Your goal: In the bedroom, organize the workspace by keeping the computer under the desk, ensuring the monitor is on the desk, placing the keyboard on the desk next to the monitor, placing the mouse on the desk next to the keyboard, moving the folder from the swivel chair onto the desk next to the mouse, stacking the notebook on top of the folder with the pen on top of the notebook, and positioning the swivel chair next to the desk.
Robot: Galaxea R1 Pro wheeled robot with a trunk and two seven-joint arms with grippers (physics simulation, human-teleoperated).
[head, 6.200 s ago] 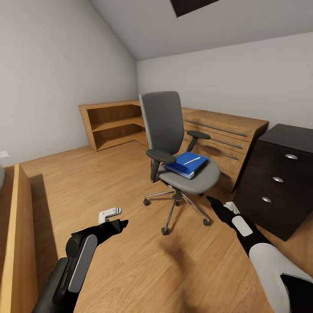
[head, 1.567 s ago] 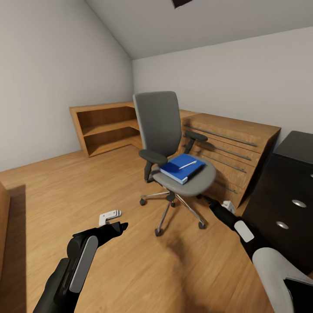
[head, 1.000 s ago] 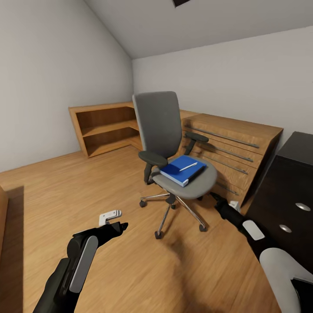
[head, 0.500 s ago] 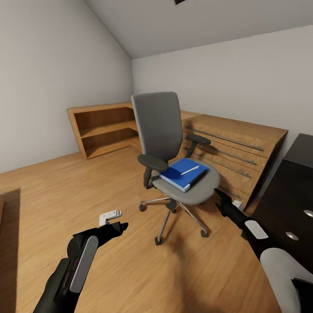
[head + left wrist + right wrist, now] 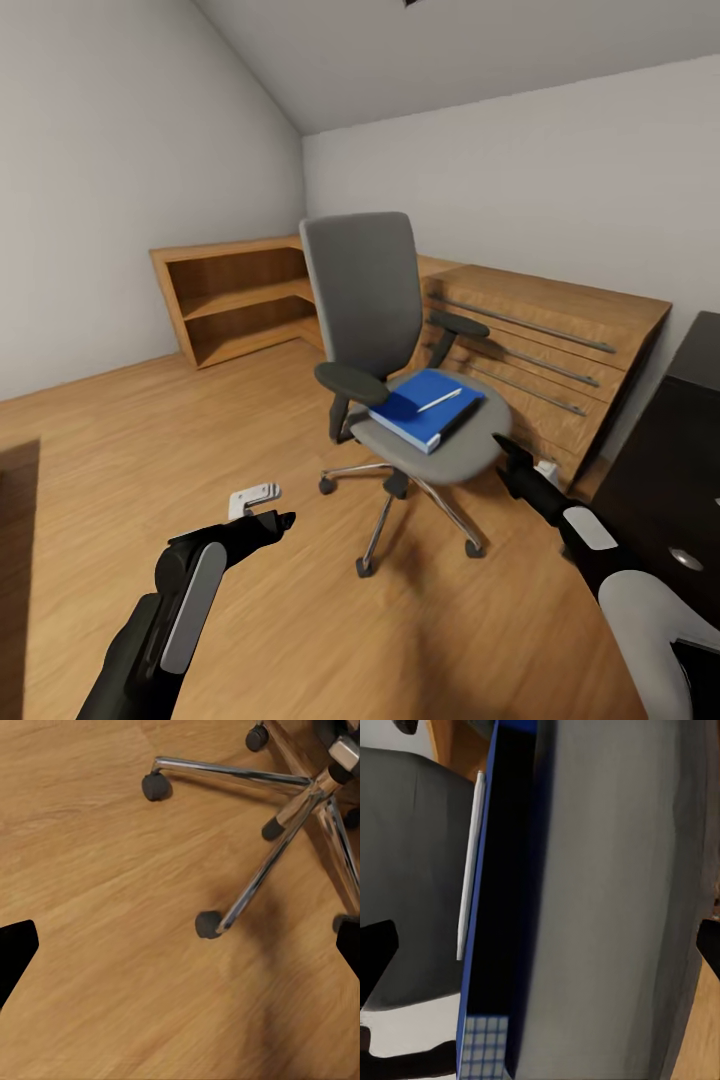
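In the attic bedroom, under the sloped ceiling, the swivel chair (image 5: 385, 330) is seen standing on the light wood floor (image 5: 150, 430), just in front of a wooden chest (image 5: 545, 345) with bar handles. A low wooden shelf unit (image 5: 235, 300) is set in the corner behind it. On the grey seat the blue folder (image 5: 425, 408) is laid flat, with the white pen (image 5: 438, 401) resting on its top. The black drawers of the cabinet (image 5: 675, 480) are seen at the right edge, close to the chest.

The right claw (image 5: 503, 452) is held just beside the seat's front edge, pointed at the folder; in the right wrist view the folder's edge (image 5: 499, 907) and the pen (image 5: 470, 866) are seen close up, with black fingertips (image 5: 376, 952) set wide apart at both sides. The left claw (image 5: 272, 523) is held low over the floor, apart from the chair; its fingertips (image 5: 15, 949) are likewise spread wide in the left wrist view, above the chrome base (image 5: 277, 844) and castors.
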